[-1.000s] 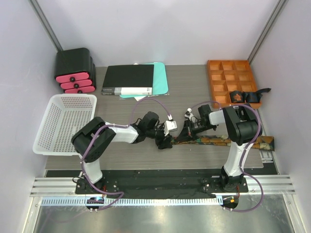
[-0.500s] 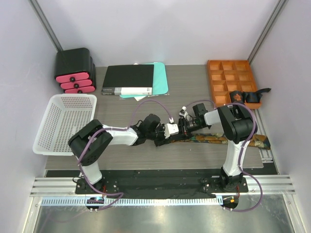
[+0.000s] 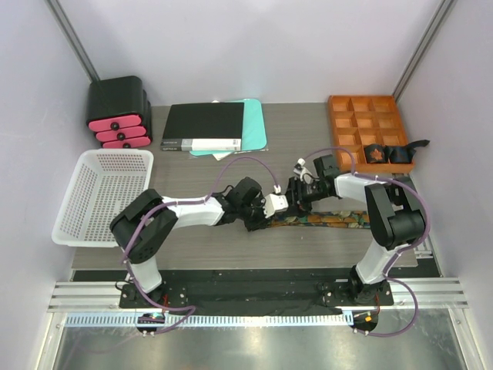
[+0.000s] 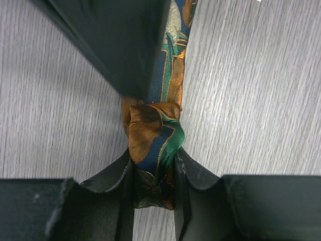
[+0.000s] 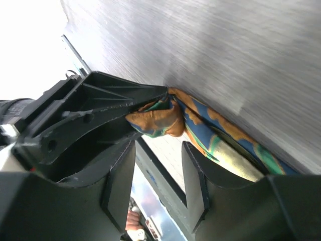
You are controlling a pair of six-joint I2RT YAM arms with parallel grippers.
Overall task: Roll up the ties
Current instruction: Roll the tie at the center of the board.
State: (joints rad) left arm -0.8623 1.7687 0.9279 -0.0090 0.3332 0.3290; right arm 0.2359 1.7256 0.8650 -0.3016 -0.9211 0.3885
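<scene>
A tie (image 3: 331, 219) patterned in orange, blue and green lies along the table's front, its left end rolled into a small bundle (image 4: 153, 133). My left gripper (image 4: 154, 161) is shut on that bundle, which sits squeezed between both fingers. In the top view the left gripper (image 3: 266, 218) sits at the tie's left end. My right gripper (image 5: 156, 150) stands open just behind the bundle (image 5: 155, 120), nothing between its fingers, with the tie's flat length (image 5: 225, 143) running past its right finger. From above, the right gripper (image 3: 296, 194) hovers close beside the left one.
A white basket (image 3: 104, 193) stands at the left, a black and pink drawer unit (image 3: 117, 112) at the back left. A black book (image 3: 206, 126) lies on a teal folder at the back. An orange compartment tray (image 3: 368, 123) at the back right holds small dark bundles (image 3: 397, 153).
My left gripper has closed on the tie's rolled end. My right gripper has opened, drawing back a little.
</scene>
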